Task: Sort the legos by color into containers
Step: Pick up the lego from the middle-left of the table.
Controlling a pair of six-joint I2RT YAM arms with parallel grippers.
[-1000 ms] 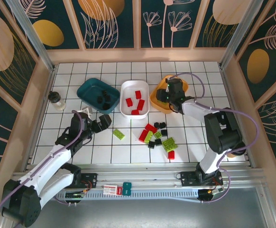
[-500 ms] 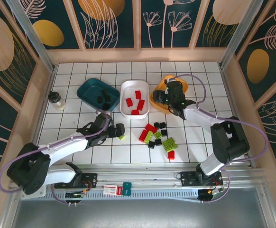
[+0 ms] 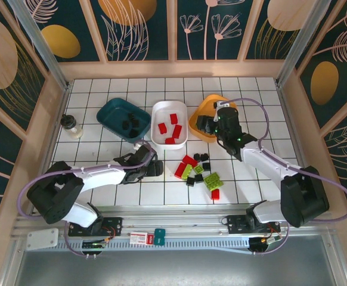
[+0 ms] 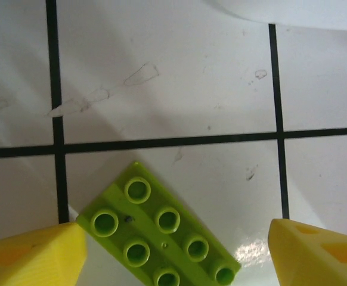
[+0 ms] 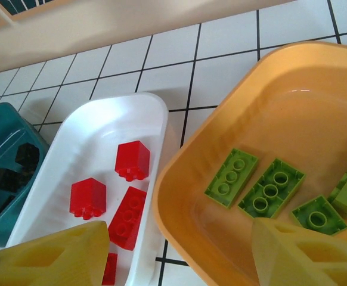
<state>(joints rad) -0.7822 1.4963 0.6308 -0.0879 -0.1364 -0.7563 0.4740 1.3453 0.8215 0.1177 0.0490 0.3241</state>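
Pick step judged in hand: left gripper [image 4: 173, 253] is held low over a lone lime brick [image 4: 161, 238] on the tiled table [image 4: 179, 77], jaws parted either side, nothing clamped. Right gripper [image 5: 179, 256] is seen open and empty above the orange tub [image 5: 233, 89], where green bricks [image 5: 272, 187] lie; reds [image 5: 132, 159] are kept in the white tub [image 5: 155, 107]. Next called for: jaws brought in square on the skewed brick, which is then to be carried to orange

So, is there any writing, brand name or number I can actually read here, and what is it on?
No text is readable.
The red-and-white card in the top view may carry print, but it is too small to read.
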